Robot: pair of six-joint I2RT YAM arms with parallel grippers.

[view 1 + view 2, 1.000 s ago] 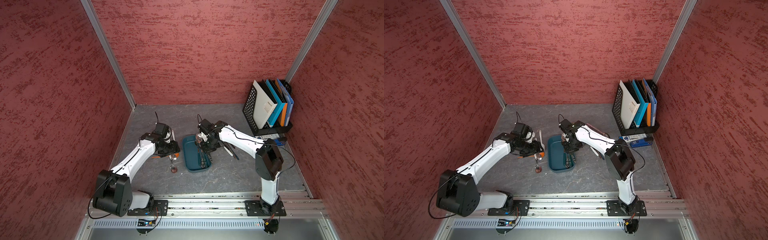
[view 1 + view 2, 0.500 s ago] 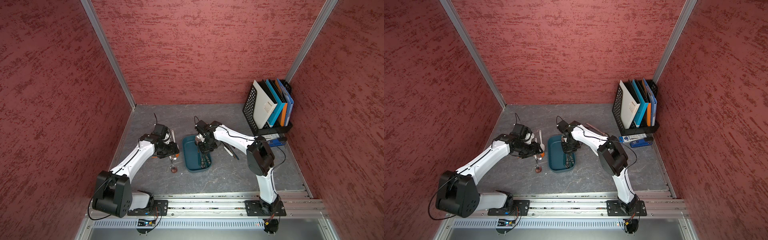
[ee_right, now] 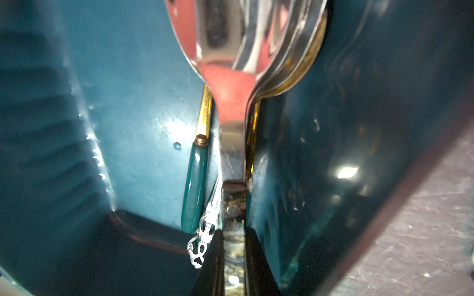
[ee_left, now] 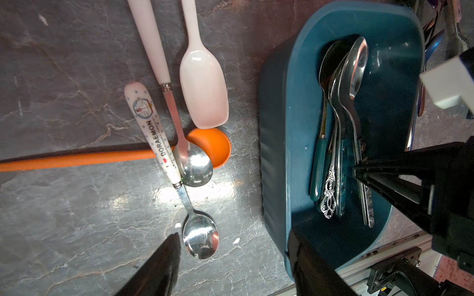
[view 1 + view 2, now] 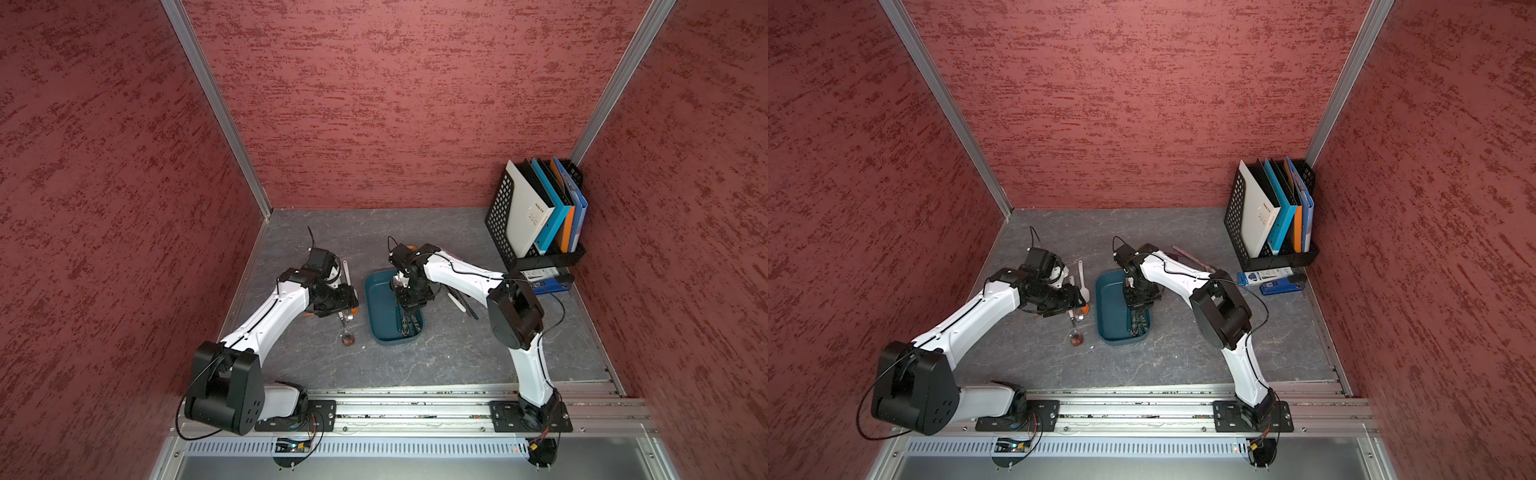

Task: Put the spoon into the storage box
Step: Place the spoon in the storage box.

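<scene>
Here the right gripper sits low inside the storage box, its fingers pinching the handle of a steel spoon. That spoon lies in the box on top of other spoons, with its bowl toward the back wall. The left gripper hangs over the table just beside the box, fingers spread and holding nothing. Under it four more spoons lie close together: a cartoon-handled spoon crossing the handle of an orange spoon, a white-handled spoon whose bowl rests on the orange bowl, and a pale pink spoon.
</scene>
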